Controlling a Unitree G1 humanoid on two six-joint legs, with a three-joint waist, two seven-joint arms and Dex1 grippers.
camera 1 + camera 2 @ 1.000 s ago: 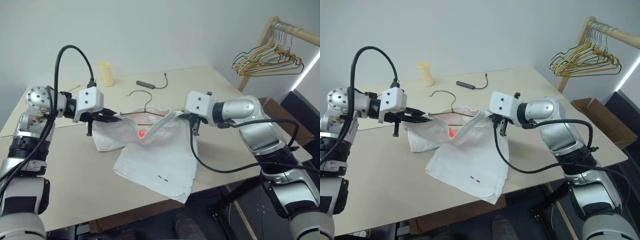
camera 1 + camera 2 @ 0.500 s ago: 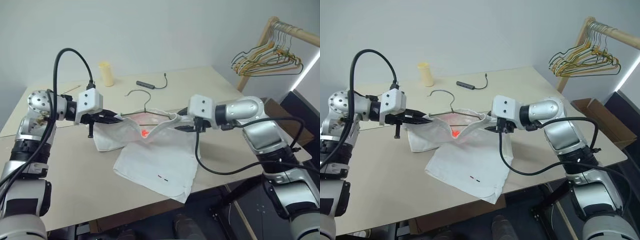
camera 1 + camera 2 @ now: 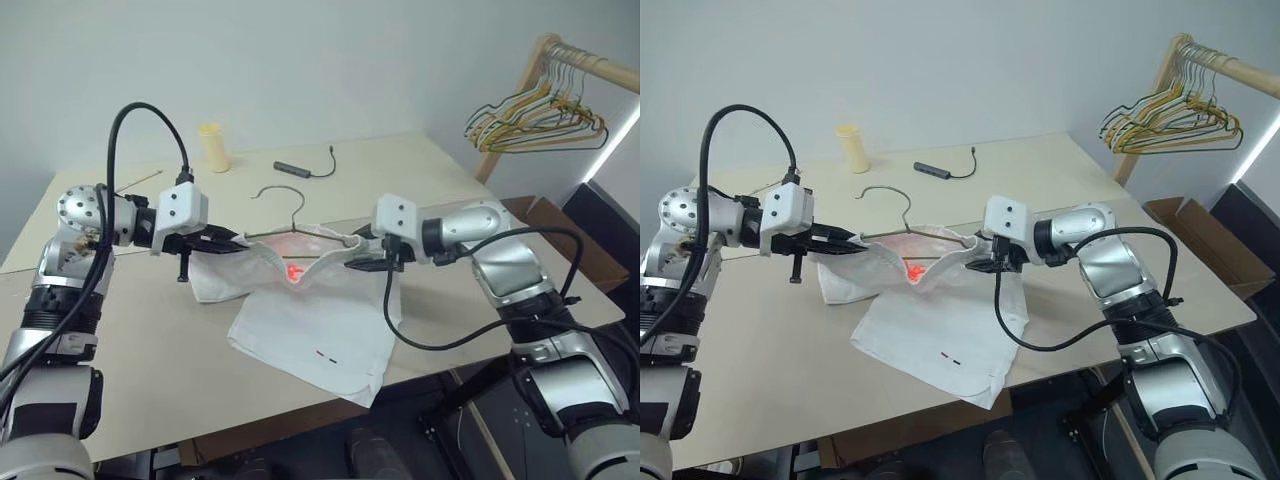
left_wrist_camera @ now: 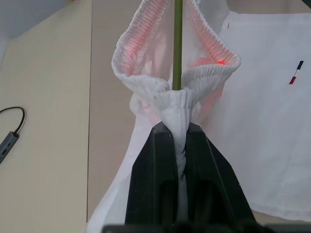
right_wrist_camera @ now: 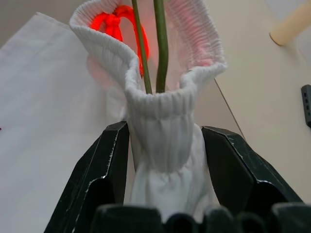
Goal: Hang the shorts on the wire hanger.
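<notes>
Both arms are built of rounded silver-grey metallic shells joined by black ribbed rings, with a ball-like shoulder joint dotted with small screws on the left arm. Each wrist ends in a boxy white plastic housing, and a thick black cable loops from it, high over the left arm and hanging low under the right. The left end effector (image 3: pixel 232 241) and the right end effector (image 3: pixel 358 254) each carry two matte black, angular, wedge-shaped fingers (image 5: pixel 109 160) with bevelled edges.
</notes>
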